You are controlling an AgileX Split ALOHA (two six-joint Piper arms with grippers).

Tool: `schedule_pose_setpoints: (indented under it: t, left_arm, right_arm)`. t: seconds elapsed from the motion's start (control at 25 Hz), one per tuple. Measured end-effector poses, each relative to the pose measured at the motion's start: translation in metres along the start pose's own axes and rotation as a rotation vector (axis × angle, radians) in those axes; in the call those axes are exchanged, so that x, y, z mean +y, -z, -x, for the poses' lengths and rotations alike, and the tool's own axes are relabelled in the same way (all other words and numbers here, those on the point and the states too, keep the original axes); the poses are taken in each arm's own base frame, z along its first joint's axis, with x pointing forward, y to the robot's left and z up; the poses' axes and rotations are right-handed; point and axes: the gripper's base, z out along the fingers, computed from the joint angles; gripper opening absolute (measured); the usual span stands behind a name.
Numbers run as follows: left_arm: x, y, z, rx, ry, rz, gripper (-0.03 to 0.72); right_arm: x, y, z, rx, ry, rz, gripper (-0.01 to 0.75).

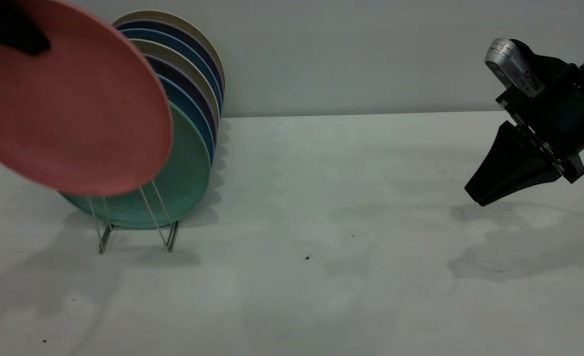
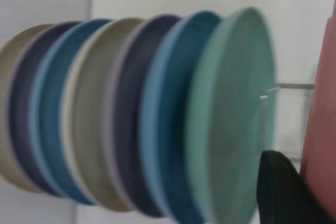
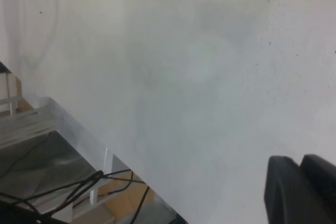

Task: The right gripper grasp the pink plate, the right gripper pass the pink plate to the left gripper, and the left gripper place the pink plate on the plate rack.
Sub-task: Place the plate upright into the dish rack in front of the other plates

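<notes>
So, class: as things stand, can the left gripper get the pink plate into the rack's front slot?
Probably yes. The left gripper holds the pink plate just before the teal plate; the plate rack shows free front loops.

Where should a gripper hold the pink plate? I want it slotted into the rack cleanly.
By the upper rim, from above, as the left gripper does now. The pink plate hangs tilted in front of the teal plate, so a top-edge grip probably leaves its lower edge free to drop between the plate rack wires.
</notes>
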Motion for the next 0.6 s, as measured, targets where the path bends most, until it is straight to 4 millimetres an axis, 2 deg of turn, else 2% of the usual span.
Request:
schedule_pose_setpoints:
  t: [0.24, 0.4, 0.6]
  left_arm:
    - [0.018, -0.011, 0.000, -0.004, -0.005, 0.018, 0.121]
    - [0.020, -0.023, -0.005, 0.005, 0.004, 0.007, 0.121]
    - [0.022, -0.029, -0.009, 0.019, -0.006, 0.027, 0.121]
  right_arm:
    - [0.000, 0.000, 0.000, -0.001, 0.000, -0.001, 0.042]
    - [0.000, 0.000, 0.000, -0.001, 0.000, -0.001, 0.044]
    - [0.000, 0.000, 0.000, -0.001, 0.000, -0.001, 0.047]
